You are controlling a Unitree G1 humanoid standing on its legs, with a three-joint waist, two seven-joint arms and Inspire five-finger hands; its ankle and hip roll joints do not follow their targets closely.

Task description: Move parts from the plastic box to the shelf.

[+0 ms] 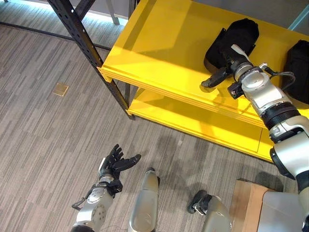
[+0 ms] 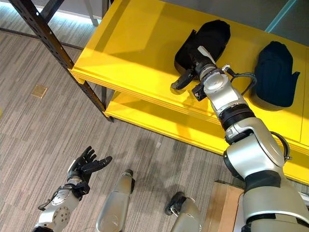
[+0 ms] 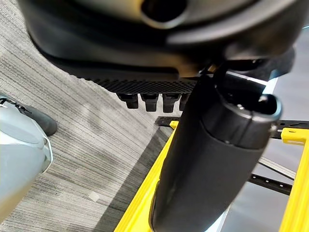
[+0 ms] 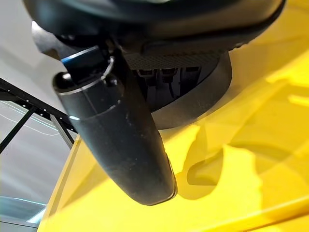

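Yellow shelf [image 2: 140, 53] on a dark perforated frame [image 2: 46, 36], two boards, upper one carrying the work, set over grey striped carpet [image 1: 43, 135]. On the upper board, two black moulded parts: one [image 2: 212, 36] toward the middle of the board, set back from the front edge, another [image 2: 275, 72] nearer the right end, well apart from the first. Probably laid side by side with a gap so each stays reachable and neither gets knocked. Right hand [image 2: 193, 65] stretched over the front edge, lying against the near side of the middle part, thumb sticking out toward the front edge; looks like setting down or letting go, but fingers tucked under and behind the part, though straight, not curled on it. From the right wrist, just the thumb [image 4: 116, 135] over the yellow board with a dark curved rim [image 4: 203, 96] of the part past it; finger ends lost in shadow. Left hand [image 1: 116, 162] low over the carpet, fingers spread and relaxed, holding nothing, likely parked clear of the shelf. Small tan square [image 1: 61, 89] on the carpet left of the frame, too small to identify. Wooden corner [image 1: 246, 203] cut off at the lower right; whether part of the plastic box, impossible to say.
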